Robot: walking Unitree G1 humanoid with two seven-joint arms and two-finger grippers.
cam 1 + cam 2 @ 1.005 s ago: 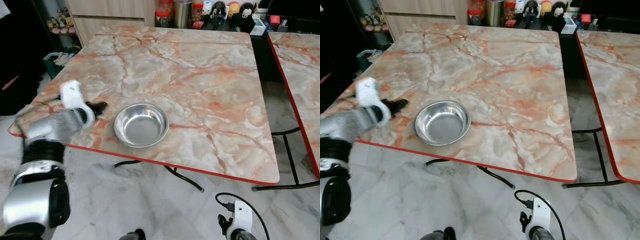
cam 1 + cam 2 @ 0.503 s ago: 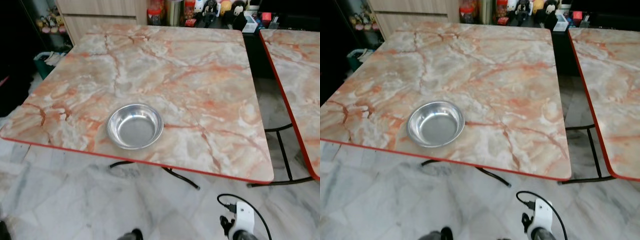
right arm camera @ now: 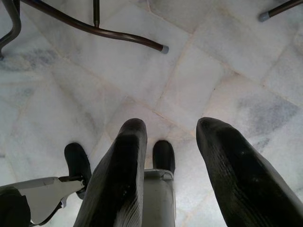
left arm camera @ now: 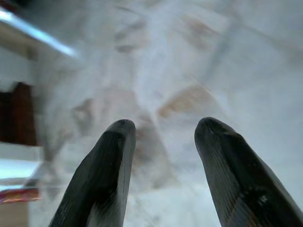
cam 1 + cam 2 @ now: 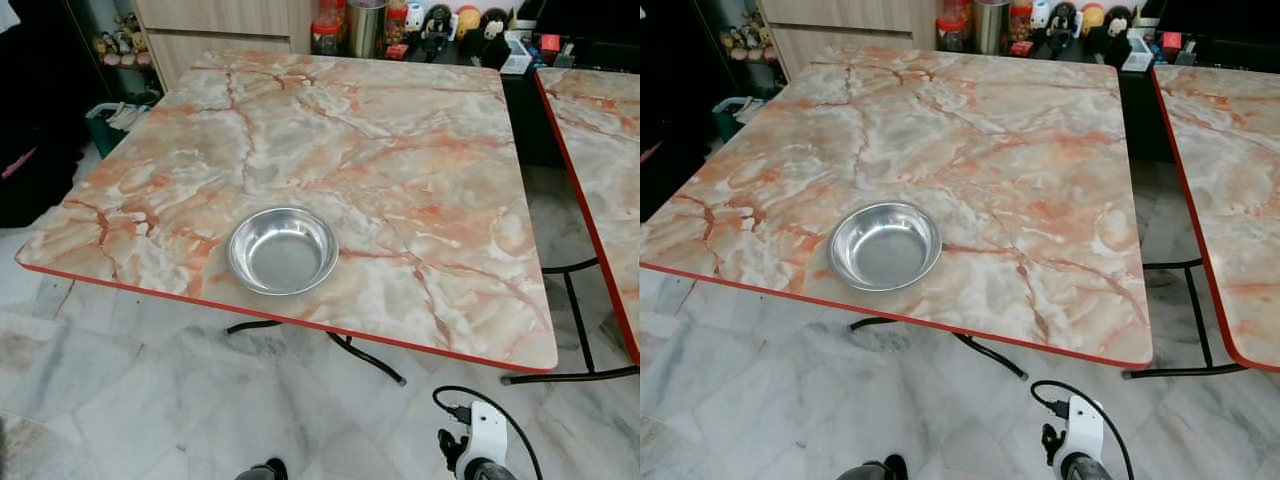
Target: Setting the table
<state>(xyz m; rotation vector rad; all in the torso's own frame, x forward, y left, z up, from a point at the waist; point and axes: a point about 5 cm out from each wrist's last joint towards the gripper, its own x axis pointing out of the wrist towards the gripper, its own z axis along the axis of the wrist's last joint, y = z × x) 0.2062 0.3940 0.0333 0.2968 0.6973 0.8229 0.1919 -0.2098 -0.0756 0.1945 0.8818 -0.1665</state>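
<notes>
A round, shallow stainless-steel bowl (image 5: 283, 250) sits upright and empty on the marble-patterned counter with a red rim (image 5: 400, 150), close to the middle of the counter's near edge, with nothing touching it. A second counter of the same marble pattern (image 5: 600, 130) stands just beside it on the right, a narrow gap between them. Past the far edge, a steel tumbler (image 5: 367, 27) and small figurines (image 5: 450, 20) crowd a dark shelf.

The left pincer (image 4: 165, 156) hangs with its two black fingers (image 4: 106, 175) apart, holding nothing and touching nothing; behind it the view is blurred pale stone. The right pincer (image 3: 168, 161) hangs low over the grey-veined marble floor (image 3: 227, 56), fingers likewise spread and empty, near the counter's dark metal legs (image 3: 94, 28). The right arm's white wrist with its black cable (image 5: 478, 440) shows below the counter's near edge.
</notes>
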